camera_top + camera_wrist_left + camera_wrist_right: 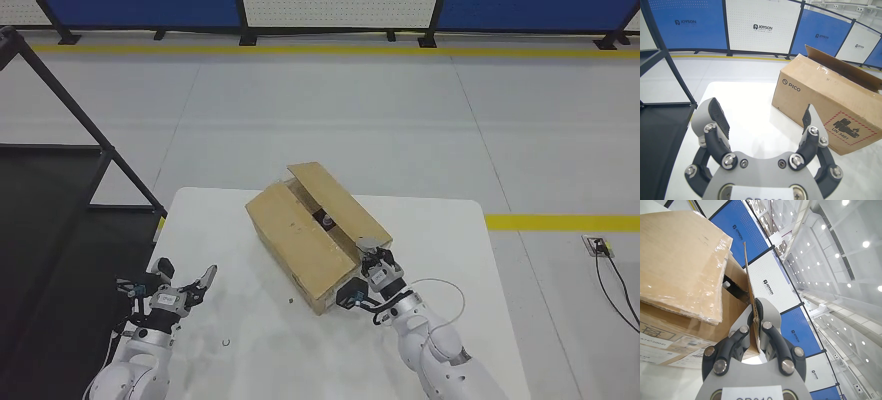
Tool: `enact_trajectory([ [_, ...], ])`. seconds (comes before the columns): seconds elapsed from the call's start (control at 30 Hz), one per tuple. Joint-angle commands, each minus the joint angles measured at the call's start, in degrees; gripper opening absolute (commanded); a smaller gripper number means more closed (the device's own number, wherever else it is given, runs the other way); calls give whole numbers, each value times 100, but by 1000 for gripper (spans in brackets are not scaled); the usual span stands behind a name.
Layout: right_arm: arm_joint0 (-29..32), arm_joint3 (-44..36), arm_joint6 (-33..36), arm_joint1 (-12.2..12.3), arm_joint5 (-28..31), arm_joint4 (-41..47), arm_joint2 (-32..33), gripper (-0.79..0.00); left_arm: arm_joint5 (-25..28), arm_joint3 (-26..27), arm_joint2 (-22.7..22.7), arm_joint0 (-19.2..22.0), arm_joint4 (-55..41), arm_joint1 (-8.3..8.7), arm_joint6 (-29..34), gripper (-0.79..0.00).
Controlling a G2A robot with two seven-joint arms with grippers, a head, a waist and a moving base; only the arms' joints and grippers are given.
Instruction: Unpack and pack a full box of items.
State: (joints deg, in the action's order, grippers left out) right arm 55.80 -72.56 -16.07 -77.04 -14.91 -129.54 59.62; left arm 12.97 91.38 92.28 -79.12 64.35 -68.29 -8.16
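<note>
A brown cardboard box lies aslant on the white table. One top flap lies flat over it. The other flap stands raised, leaving a dark slit into the box. My right gripper is shut on that flap's near corner, at the box's end. A white item peeks out of the gap. My left gripper stands open over the table's near left part, apart from the box, nothing between its fingers.
A black metal rack stands against the table's left side. A small dark speck lies on the table near the front. A white cable loops by the right arm. Bare tabletop lies left of the box.
</note>
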Motion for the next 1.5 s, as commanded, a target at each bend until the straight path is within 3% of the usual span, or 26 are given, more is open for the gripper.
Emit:
enact_trajectory([
  [0.0,22,-7,-12,-4,5,-12,6,-785,-13,-12,-4,13,-1,-2,1,0],
  [0.67,794,-749,-681,155,272,-10,578,-785,-40,-123,-100,124,-3,-20,46,0],
  [1.47,1401,-1242,-2043,425,1515,385,1312,-785,-208,-189,-39,226,122,-20,62,0],
])
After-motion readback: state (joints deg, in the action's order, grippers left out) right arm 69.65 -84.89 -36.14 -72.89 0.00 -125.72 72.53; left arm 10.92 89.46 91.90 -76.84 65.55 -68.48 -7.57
